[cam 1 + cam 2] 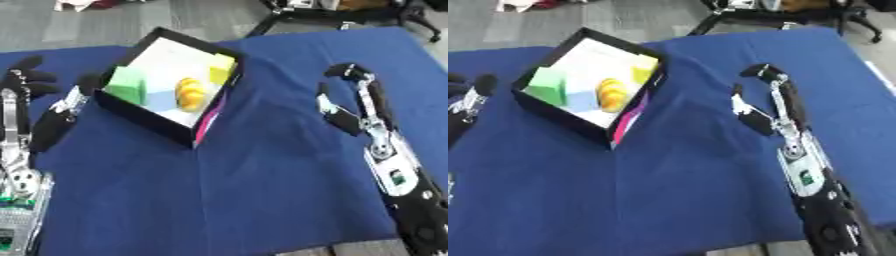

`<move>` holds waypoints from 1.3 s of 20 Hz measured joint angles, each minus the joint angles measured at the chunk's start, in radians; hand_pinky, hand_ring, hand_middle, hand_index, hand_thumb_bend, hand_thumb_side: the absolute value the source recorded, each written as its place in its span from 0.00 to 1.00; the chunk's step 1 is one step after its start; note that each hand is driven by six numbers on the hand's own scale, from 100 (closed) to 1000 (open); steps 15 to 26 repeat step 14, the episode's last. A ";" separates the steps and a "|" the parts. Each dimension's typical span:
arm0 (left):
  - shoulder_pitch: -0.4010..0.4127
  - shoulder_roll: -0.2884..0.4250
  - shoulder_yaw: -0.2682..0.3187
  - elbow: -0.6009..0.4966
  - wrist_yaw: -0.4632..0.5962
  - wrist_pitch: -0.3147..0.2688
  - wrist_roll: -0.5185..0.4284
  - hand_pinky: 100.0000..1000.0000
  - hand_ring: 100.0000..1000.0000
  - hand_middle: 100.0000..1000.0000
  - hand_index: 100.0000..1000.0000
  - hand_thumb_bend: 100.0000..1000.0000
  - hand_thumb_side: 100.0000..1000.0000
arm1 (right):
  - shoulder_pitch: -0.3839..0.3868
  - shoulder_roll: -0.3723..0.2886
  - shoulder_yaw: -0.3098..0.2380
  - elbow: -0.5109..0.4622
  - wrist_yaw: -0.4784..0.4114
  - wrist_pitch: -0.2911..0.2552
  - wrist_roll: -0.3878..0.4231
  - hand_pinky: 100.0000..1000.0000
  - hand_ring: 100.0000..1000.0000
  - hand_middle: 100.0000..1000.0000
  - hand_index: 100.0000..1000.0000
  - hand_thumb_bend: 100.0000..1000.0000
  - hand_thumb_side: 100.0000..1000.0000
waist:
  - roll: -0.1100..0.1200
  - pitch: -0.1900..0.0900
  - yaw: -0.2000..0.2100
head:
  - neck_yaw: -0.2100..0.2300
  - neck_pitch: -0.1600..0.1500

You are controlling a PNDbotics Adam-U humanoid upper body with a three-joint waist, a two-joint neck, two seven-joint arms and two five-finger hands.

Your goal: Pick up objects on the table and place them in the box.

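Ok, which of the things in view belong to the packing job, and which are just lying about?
Part of the job:
- black box
- green block, yellow block and orange item, all inside it
- left hand and right hand, both empty

Just there:
- blue tablecloth
- pink strip by the box's near corner
- chair legs beyond the table

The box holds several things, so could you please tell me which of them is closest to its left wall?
The green block; the yellow block and orange lump sit further right.
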 measured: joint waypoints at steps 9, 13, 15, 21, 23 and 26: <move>0.024 -0.002 -0.013 0.014 0.006 -0.001 -0.007 0.78 0.56 0.54 0.82 0.81 0.59 | 0.371 -0.007 0.022 -0.387 -0.396 0.066 0.108 0.71 0.74 0.62 0.61 0.00 0.44 | 0.000 -0.037 0.005 | 0.034 0.000; 0.026 -0.002 -0.013 0.015 0.008 -0.001 -0.008 0.78 0.56 0.54 0.82 0.81 0.59 | 0.376 -0.007 0.021 -0.443 -0.458 0.094 0.142 0.71 0.74 0.62 0.61 0.00 0.45 | 0.000 -0.037 0.004 | 0.041 0.000; 0.026 -0.002 -0.013 0.015 0.008 -0.001 -0.008 0.78 0.56 0.54 0.82 0.81 0.60 | 0.376 -0.007 0.021 -0.448 -0.465 0.098 0.146 0.71 0.73 0.62 0.61 0.00 0.44 | 0.000 -0.037 0.003 | 0.044 0.000; 0.026 -0.002 -0.013 0.015 0.008 -0.001 -0.008 0.78 0.56 0.54 0.82 0.81 0.60 | 0.376 -0.007 0.021 -0.448 -0.465 0.098 0.146 0.71 0.73 0.62 0.61 0.00 0.44 | 0.000 -0.037 0.003 | 0.044 0.000; 0.026 -0.002 -0.013 0.015 0.008 -0.001 -0.008 0.78 0.56 0.54 0.82 0.81 0.60 | 0.376 -0.007 0.021 -0.448 -0.465 0.098 0.146 0.71 0.73 0.62 0.61 0.00 0.44 | 0.000 -0.037 0.003 | 0.044 0.000; 0.026 -0.002 -0.013 0.015 0.008 -0.001 -0.008 0.78 0.56 0.54 0.82 0.81 0.60 | 0.376 -0.007 0.021 -0.448 -0.465 0.098 0.146 0.71 0.73 0.62 0.61 0.00 0.44 | 0.000 -0.037 0.003 | 0.044 0.000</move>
